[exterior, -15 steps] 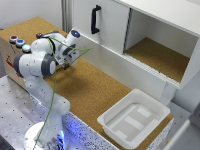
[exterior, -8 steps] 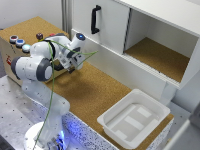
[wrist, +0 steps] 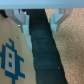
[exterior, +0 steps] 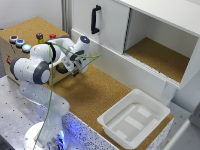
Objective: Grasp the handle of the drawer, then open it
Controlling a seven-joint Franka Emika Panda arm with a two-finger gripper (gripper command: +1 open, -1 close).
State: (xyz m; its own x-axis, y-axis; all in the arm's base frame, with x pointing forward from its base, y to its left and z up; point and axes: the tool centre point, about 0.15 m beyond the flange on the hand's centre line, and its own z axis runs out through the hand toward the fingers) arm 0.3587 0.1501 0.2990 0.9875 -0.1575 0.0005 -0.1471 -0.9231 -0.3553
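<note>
The wooden box (exterior: 30, 37) at the exterior view's left carries the drawer, and my gripper (exterior: 73, 66) is down at its front face. In the wrist view the black drawer handle (wrist: 45, 47) runs between my two pale blue fingertips (wrist: 23, 20), which press against its sides. The gripper (wrist: 41, 19) is shut on the handle. Beside the handle shows the tan drawer front (wrist: 12, 55) with a blue mark. In the exterior view my arm hides the handle and the drawer front.
Coloured buttons (exterior: 19, 42) sit on top of the wooden box. A white cabinet (exterior: 115, 30) with a black door handle (exterior: 95, 19) and an open compartment stands behind. A white plastic tray (exterior: 132, 120) lies on the cork surface (exterior: 85, 95).
My gripper has moved toward the exterior view's right.
</note>
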